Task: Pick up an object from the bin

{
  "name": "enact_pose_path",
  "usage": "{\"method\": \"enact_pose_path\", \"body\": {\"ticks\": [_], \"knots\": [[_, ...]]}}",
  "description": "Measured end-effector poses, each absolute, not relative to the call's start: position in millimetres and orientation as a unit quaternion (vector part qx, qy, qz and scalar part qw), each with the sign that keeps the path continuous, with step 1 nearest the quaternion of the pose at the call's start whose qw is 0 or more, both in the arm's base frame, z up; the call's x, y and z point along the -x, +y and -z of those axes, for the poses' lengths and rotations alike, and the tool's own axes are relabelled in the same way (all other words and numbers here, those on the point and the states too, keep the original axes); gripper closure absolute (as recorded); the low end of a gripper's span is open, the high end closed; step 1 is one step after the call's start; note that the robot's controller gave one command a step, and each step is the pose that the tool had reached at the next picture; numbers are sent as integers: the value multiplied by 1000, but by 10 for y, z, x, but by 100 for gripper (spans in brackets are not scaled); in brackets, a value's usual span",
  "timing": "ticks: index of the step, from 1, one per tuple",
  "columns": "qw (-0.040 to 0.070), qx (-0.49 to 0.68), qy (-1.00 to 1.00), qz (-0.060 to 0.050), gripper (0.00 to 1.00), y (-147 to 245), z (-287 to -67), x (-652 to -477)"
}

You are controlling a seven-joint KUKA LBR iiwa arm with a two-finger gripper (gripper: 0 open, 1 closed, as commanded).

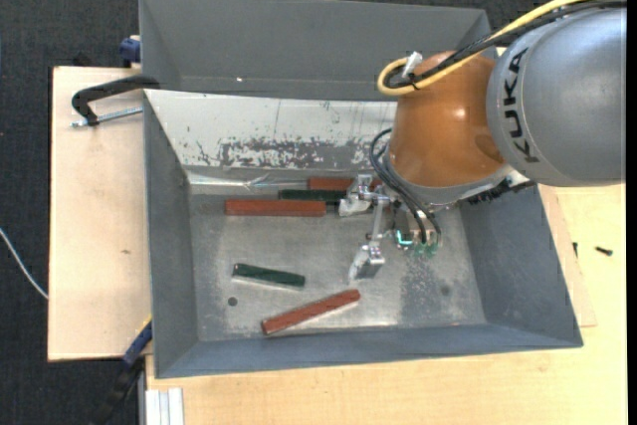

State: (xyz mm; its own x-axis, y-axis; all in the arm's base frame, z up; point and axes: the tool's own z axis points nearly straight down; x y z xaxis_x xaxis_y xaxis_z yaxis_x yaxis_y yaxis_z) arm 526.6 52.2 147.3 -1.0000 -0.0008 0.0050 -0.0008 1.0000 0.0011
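1. Red-brown stick (311,311) lies flat on the floor of the bin (167,244), close to the front wall and about midway along it.
2. Its long axis runs almost along that wall but is tilted. The left end sits nearer the front wall, and the right end points up and to the right, towards the tool.
3. The tool (367,264) hangs below the orange cover (438,124) of the arm (567,105), which comes in from the right. In the view it stands just beside the stick's right end, slightly above it. I cannot tell whether the two touch.
4. I cannot tell whether the tool is spread or pressed together.
5. A dark green stick (269,277) lies flat to the left of the tool, between the red-brown stick and the back of the floor and apart from both. Its long axis is nearly level, dipping a little to the right.
6. Three pieces lie close together along the back of the floor: a long brown bar (276,207), a dark green bar (304,196) just behind it, and a short brown piece (328,183) behind that.
7. All three have their long axes running left to right, and their right ends lie near the upper part of the tool.
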Motion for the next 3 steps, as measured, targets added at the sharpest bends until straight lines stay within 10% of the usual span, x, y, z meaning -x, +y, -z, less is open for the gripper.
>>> {"method": "enact_pose_path", "body": {"ticks": [3], "knots": [[-1, -280, -960, 0, 0, 677, -1319, -5002]]}}
